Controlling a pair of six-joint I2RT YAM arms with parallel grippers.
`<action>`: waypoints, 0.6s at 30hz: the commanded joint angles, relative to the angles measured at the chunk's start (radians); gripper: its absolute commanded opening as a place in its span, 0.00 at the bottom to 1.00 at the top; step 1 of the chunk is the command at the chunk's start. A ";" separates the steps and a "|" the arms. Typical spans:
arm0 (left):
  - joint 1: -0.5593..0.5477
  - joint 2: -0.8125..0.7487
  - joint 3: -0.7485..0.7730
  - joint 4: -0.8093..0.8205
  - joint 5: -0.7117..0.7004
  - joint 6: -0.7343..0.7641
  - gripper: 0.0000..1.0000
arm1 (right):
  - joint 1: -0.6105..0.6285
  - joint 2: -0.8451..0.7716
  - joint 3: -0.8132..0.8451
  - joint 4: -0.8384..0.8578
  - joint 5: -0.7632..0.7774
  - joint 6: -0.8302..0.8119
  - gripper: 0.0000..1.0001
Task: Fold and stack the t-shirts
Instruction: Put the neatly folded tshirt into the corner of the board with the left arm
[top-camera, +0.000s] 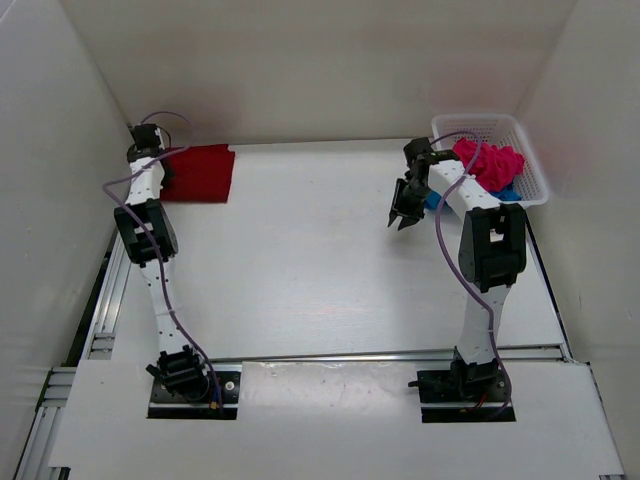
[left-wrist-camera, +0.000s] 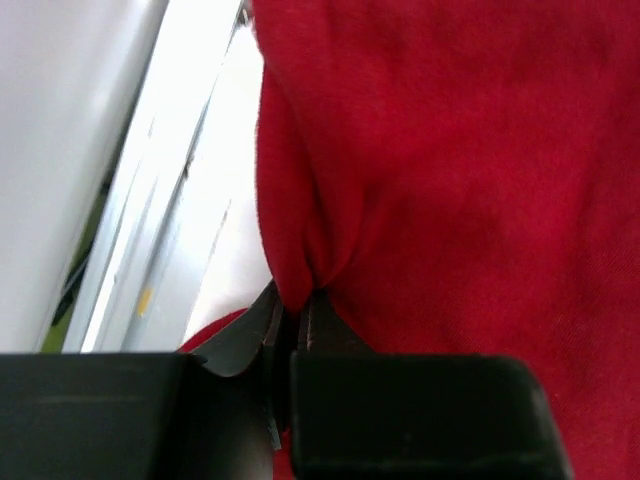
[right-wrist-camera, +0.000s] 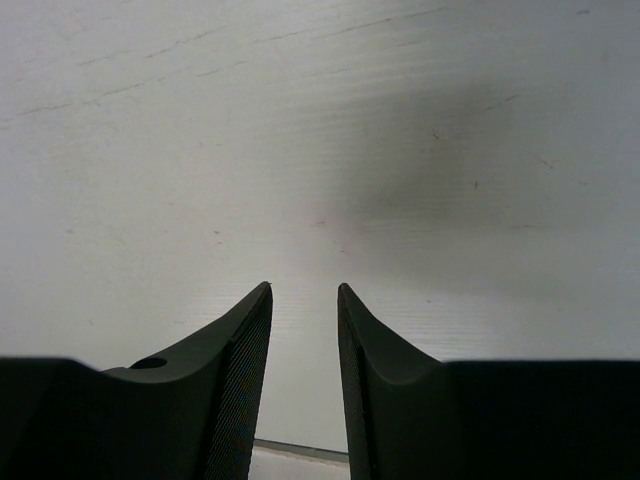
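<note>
Counter, top view: white counter walled on three sides, one arm reaching to each far corner.
Red shirt, top view: dark red t-shirt lies flat as a folded rectangle at the far left of the counter, close to the back wall.
Left arm, top view: left gripper sits at the red shirt's left edge; its jaws are too small to read from here.
Basket, top view: white mesh basket stands at the far right corner, holding the crumpled pink t-shirt with the blue t-shirt showing beneath it at the near end.
Right arm, top view: right gripper hangs pointing down over bare counter, just left of the basket.
Left wrist view: left gripper pressed together, pinching a bunched fold of the dark red t-shirt, which fills most of the frame; a strip of white counter shows to the left.
Right wrist view: right gripper with jaws a little apart and nothing between them, above bare counter that carries its shadow.
</note>
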 joint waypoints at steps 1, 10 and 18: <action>0.010 -0.006 0.055 0.084 -0.052 -0.001 0.10 | -0.003 -0.067 -0.019 -0.046 0.050 -0.012 0.37; 0.044 0.014 0.072 0.184 -0.101 -0.001 0.10 | 0.006 -0.067 -0.011 -0.066 0.050 -0.012 0.37; 0.044 0.016 0.081 0.206 -0.162 -0.001 0.64 | 0.016 -0.058 0.000 -0.085 0.059 -0.022 0.37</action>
